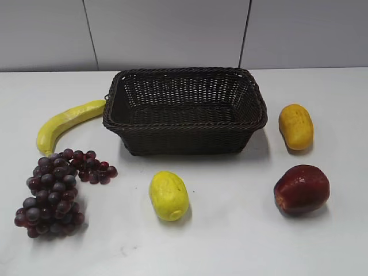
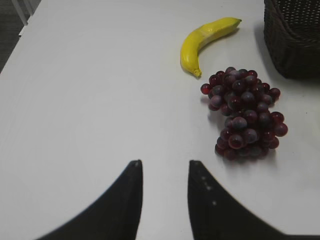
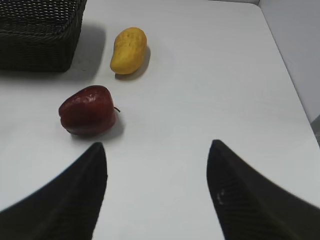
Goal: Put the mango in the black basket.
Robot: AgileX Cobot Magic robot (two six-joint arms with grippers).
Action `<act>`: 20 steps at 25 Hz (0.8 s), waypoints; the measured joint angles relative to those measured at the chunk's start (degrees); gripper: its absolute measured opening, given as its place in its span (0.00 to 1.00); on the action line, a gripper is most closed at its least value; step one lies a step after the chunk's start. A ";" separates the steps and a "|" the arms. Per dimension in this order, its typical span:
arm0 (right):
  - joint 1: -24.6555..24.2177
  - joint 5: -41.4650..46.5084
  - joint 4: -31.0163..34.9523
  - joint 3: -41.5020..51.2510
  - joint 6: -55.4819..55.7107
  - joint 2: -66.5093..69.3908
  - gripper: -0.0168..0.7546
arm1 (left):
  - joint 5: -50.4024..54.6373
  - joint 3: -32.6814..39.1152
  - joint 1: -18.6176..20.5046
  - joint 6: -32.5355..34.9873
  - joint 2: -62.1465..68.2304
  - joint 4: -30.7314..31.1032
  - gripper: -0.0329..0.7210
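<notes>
Mango [image 1: 296,126]: orange-yellow oval fruit, lying on the white table [image 1: 241,241] at the right of the exterior frame, just beside the right end of the black basket [image 1: 185,111] but apart from it. In the right wrist view it sits upper left of centre [image 3: 128,50], above the red apple [image 3: 88,110].

Black basket: woven, holds nothing visible, centre of the exterior frame.

Right gripper [image 3: 157,150]: jaws spread wide, holding nothing, low in its frame, well short of the mango.

Left gripper [image 2: 164,165]: jaws a narrow gap apart, holding nothing, near the grapes [image 2: 245,112] and banana [image 2: 202,40].

Handling note: the right arm is likely the better choice. Advance past the apple without nudging it, straddle the mango across its narrow width, grip firmly as the smooth skin may slip, lift clear of the braided rim, release low inside.

Not to be confused with: paler yellow fruit [image 1: 168,195], lower centre.

Markings: no brand, label or writing legible.
</notes>
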 joint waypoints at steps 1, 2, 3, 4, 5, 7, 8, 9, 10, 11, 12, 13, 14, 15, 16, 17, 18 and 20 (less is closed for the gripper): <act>0.00 -2.06 0.30 -0.44 0.00 1.20 0.74 | 0.00 0.00 0.00 0.00 0.00 0.00 0.35; 0.00 -4.50 0.50 -0.72 0.00 2.80 0.80 | 0.00 0.00 0.00 0.00 0.00 0.00 0.35; 0.00 -8.01 0.89 -0.83 0.00 4.39 0.84 | 0.00 0.00 0.00 0.00 0.00 0.00 0.35; 0.00 -11.95 0.89 -0.87 0.00 6.61 0.86 | 0.00 0.00 0.00 0.00 0.00 0.00 0.35; 0.00 -15.52 0.89 -0.87 0.00 9.04 0.86 | 0.00 0.00 0.00 0.00 0.00 0.00 0.35; 0.00 -24.71 0.89 -0.87 0.00 14.05 0.87 | 0.00 0.00 0.00 0.00 0.00 0.00 0.35; 0.00 -29.39 0.89 -0.87 0.05 17.09 0.87 | 0.00 0.00 0.00 0.00 0.00 0.00 0.35; 0.00 -33.15 0.89 -0.87 0.05 20.33 0.87 | 0.00 0.00 0.00 0.00 0.00 0.00 0.35; 0.00 -37.35 0.89 -0.95 0.05 23.16 0.87 | 0.00 0.00 0.00 0.00 0.00 0.00 0.35; 0.00 -41.02 0.89 -1.08 0.05 26.80 0.87 | 0.00 0.00 0.00 0.00 0.00 0.00 0.35; 0.00 -43.28 0.89 -1.51 0.05 30.68 0.87 | 0.00 0.00 0.00 0.00 0.00 0.00 0.35; 0.00 -45.07 0.89 -2.23 0.05 34.82 0.87 | 0.00 0.00 0.00 0.00 0.00 0.00 0.35; 0.00 -45.88 0.89 -3.09 0.12 38.34 0.87 | 0.00 0.00 0.00 0.00 0.00 0.00 0.35; 0.00 -46.12 0.89 -4.47 0.12 42.61 0.87 | 0.00 0.00 0.00 0.00 0.00 0.00 0.35; 0.00 -46.17 0.89 -6.22 0.07 46.76 0.87 | 0.00 0.00 0.00 0.00 0.00 0.00 0.35; 0.00 -45.96 0.89 -8.25 -0.04 50.33 0.87 | 0.00 0.00 0.00 0.00 0.00 0.00 0.35; 0.00 -45.42 0.89 -10.19 -0.11 54.48 0.87 | 0.00 0.00 0.00 0.00 0.00 0.00 0.35; 0.00 -43.00 0.89 -15.63 -0.17 62.69 0.87 | 0.00 0.00 0.00 0.00 0.00 0.00 0.35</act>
